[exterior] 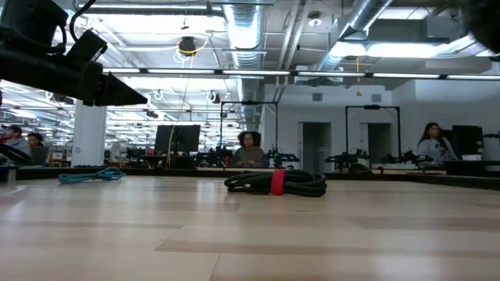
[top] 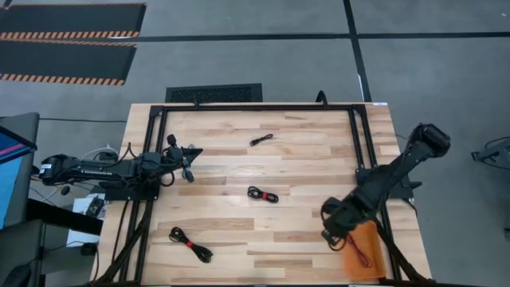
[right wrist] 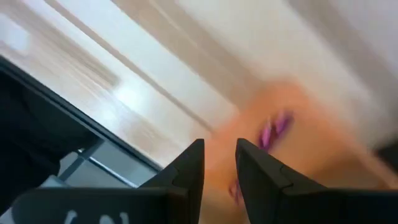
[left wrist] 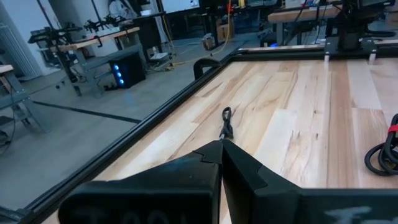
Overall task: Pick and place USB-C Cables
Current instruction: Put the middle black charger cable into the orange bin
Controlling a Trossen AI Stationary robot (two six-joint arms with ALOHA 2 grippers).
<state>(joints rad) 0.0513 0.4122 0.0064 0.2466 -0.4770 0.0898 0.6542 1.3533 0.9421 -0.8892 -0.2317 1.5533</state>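
Note:
Three cables show on the wooden table in the high view. A small black one (top: pixel 261 139) lies toward the far edge, a black-and-red coil (top: pixel 263 194) at mid-table and another black-and-red coil (top: pixel 191 243) near the near edge. A red cable (top: pixel 362 253) rests in an orange tray (top: pixel 373 257) at the near right corner. The low view shows a black coil with a red tie (exterior: pixel 275 182) and a teal cable (exterior: pixel 92 176). My left gripper (top: pixel 198 151) is shut, above the table's left side and pointing at the black cable (left wrist: pixel 226 122). My right gripper (right wrist: pixel 219 149) hovers by the orange tray's edge, narrowly open and holding nothing.
A black metal frame (top: pixel 255 108) runs around the tabletop along its far, left and right sides. Bare wood (top: pixel 303 159) lies between the cables. Beyond the table, the low view shows workbenches and seated people (exterior: pixel 248 148).

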